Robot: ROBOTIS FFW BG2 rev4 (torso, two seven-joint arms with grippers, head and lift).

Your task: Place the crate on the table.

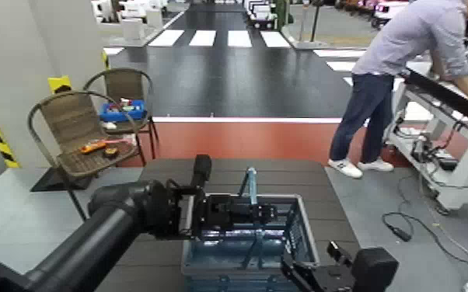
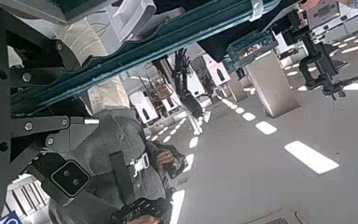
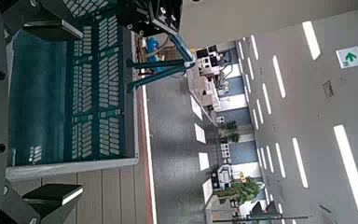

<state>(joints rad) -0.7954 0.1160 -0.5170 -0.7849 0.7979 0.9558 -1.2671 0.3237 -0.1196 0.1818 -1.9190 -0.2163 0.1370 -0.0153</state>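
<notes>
The grey-blue crate (image 1: 245, 248) is at the near end of the dark slatted table (image 1: 167, 172), and I cannot tell whether it rests on the slats or hangs just above them. Its teal handle (image 1: 251, 186) stands upright. My left gripper (image 1: 235, 211) reaches in from the left and is shut on the handle, which crosses the left wrist view (image 2: 158, 56). My right gripper (image 1: 309, 272) is open beside the crate's near right corner. In the right wrist view the crate's lattice wall (image 3: 93, 93) spans the gap between the spread fingers (image 3: 47, 196).
A person (image 1: 396, 70) leans over a white-framed workbench (image 1: 459, 132) at the right. Two chairs (image 1: 78, 132) stand at the left, the far one holding a small blue bin (image 1: 123, 110). Cables (image 1: 408, 225) lie on the floor to the right of the table.
</notes>
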